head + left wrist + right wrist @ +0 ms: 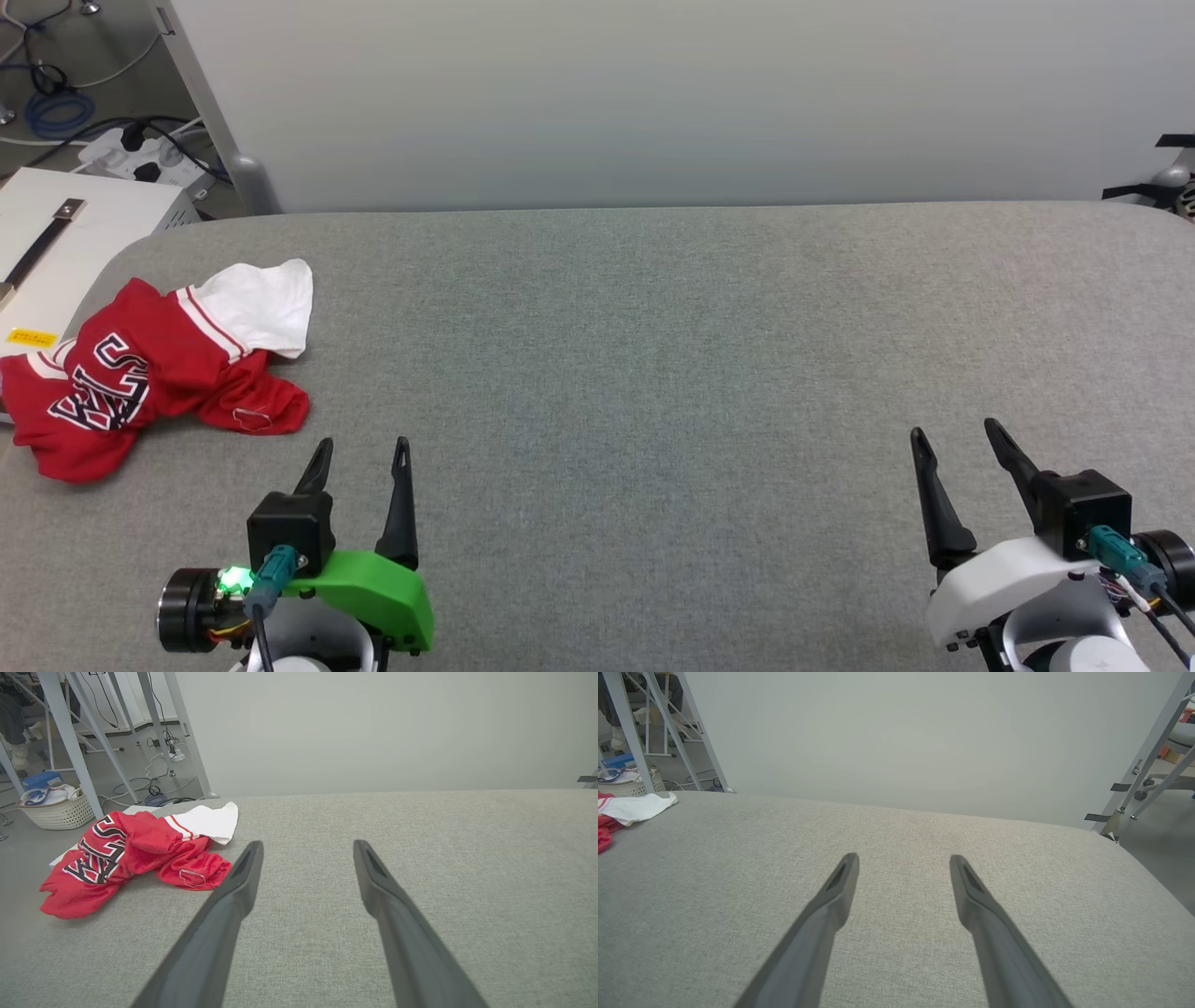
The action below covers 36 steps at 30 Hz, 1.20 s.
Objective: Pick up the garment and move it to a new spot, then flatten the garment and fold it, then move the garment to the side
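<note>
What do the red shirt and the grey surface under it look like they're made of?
Red shirt: probably thin, soft sports fabric, matte; it lies crumpled in loose folds. Grey surface: seemingly a woven textile covering, matte; a fine weave grain shows up close.

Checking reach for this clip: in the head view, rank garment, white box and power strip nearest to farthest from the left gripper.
1. Garment, on the table, ahead-left of the left gripper.
2. White box, past the table's left corner.
3. Power strip, farther back beyond the box.
</note>
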{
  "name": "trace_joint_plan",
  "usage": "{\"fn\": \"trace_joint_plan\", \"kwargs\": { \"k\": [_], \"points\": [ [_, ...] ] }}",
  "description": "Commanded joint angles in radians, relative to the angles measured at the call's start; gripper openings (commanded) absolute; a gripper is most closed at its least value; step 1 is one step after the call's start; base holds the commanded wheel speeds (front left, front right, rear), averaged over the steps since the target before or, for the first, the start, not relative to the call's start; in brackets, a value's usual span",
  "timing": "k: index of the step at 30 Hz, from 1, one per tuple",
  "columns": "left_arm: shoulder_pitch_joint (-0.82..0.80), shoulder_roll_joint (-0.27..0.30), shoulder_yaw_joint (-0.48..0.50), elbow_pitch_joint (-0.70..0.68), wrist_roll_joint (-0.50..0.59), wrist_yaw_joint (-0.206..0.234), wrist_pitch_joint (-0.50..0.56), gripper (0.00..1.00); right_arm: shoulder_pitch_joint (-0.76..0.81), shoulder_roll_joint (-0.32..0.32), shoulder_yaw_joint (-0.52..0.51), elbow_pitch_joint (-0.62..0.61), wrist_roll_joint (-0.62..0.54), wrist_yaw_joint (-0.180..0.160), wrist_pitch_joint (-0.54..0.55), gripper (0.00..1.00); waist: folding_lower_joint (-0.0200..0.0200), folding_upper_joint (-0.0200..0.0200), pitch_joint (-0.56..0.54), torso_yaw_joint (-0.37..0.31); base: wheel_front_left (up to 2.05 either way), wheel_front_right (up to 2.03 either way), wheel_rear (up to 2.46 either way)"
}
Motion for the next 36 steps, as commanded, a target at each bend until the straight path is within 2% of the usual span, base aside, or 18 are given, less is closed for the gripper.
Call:
{"fn": "trace_joint_plan", "kwargs": {
  "k": [1,20,36],
  "points": [
    [-0.003,-0.001,-0.001,0.004,-0.008,-0.005,-0.009,1.00,-0.013,0.000,-0.002,-0.002,0.009,0.000,-0.013,1.00,0.0000,0.0000,0.001,0.000,0.00,0.00,0.00],
    [-0.001,-0.001,0.003,-0.025,-0.038,-0.022,-0.049,1.00,-0.022,0.000,-0.002,-0.027,0.039,0.000,-0.052,1.00,0.0000,0.0000,0.007,0.003,0.00,0.00,0.00],
    [0.001,-0.002,-0.013,0.024,-0.052,-0.037,-0.082,1.00,-0.027,0.000,0.001,0.003,0.046,0.000,-0.084,1.00,0.0000,0.0000,0.011,0.001,0.00,0.00,0.00]
  ]
}}
